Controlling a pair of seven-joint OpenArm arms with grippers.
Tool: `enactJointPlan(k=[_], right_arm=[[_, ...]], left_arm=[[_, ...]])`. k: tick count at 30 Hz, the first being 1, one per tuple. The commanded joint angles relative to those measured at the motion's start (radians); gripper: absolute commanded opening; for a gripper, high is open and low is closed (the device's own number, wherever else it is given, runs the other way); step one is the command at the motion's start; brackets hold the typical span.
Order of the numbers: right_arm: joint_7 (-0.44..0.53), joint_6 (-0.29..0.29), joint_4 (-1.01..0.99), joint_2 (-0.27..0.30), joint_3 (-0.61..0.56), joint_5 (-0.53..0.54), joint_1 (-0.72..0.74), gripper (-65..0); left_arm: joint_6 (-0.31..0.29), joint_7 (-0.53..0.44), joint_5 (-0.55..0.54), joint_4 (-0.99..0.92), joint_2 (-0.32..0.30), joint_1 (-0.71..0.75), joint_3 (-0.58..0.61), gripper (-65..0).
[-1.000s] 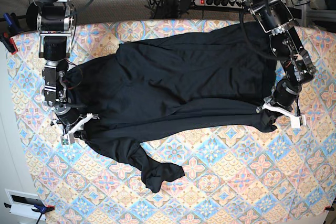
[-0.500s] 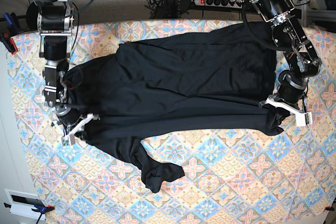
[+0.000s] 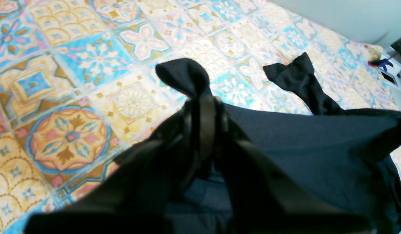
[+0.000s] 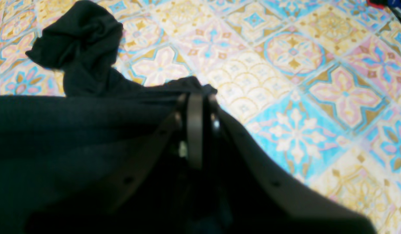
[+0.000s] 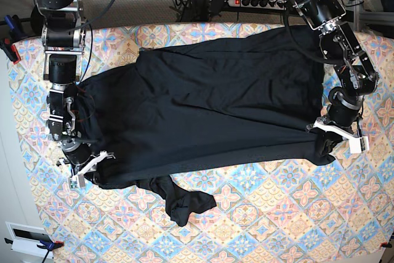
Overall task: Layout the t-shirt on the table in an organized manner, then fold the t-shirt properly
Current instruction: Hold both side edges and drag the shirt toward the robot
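**benchfolder:** Wrist views first, since they're closest. The left gripper (image 3: 203, 107) is clenched on a bunched corner of the t-shirt (image 3: 304, 146), with a little knot of black fabric poking out past the fingertips. The right gripper (image 4: 195, 107) is the same deal, pinched tight on the opposite end of that edge. Cloth runs off sideways from each claw, and it looks fairly taut to me.

**tilewatcher:** So which step is this, layout or folding?

**benchfolder:** Layout, I'd say. From the base view the shirt (image 5: 209, 109) lies spread wide across the table (image 5: 295, 214), mostly flat, with both claws gripping the near edge. The right gripper (image 5: 86, 169) sits at one end of that edge and the left gripper (image 5: 337, 132) at the other, well apart. No fold made yet as far as I can tell.

**tilewatcher:** What about that lump near the front?

**benchfolder:** That's one sleeve (image 5: 184, 204), crumpled and twisted below the near edge. My guess is the next move needs both arms to keep even tension, settle the edge flat, let go, then sort that sleeve out before any folding.

**tilewatcher:** Arm poses?

**benchfolder:** Both arms reach down along the table's two sides from the far end, wrists bent low, claws raised off the surface.
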Motion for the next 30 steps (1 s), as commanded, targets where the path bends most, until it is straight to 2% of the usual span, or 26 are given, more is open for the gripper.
enactJointPlan(k=[1,7,10,15,26,30], right_arm=[[0.027,-0.006,0.016,0.015,0.006,0.012,0.030,-65.0],[0.027,-0.006,0.016,0.017,0.005,0.010,0.022,-65.0],[0.015,-0.006,0.015,0.020,0.005,0.010,0.019,-65.0],[-0.056,-0.006,0.018,0.037,0.005,0.010,-0.047,-65.0],[-0.062,-0.006,0.092,0.055,0.006,0.010,-0.145,-65.0],[-0.140,-0.006,0.159,0.068,0.016,0.010,-0.145,-65.0]], left_arm=[[-0.005,-0.024,-0.015,0.016,-0.015,-0.020,-0.005,-65.0],[-0.005,-0.023,-0.012,0.016,-0.015,0.001,-0.005,-65.0],[-0.005,-0.023,-0.013,0.016,-0.046,0.023,0.002,-65.0],[-0.005,0.028,-0.012,0.014,-0.050,0.041,0.000,-65.0],[-0.007,0.049,-0.012,-0.020,-0.096,0.090,0.000,-65.0],[-0.008,0.049,-0.010,-0.053,-0.101,0.095,0.002,-65.0]])
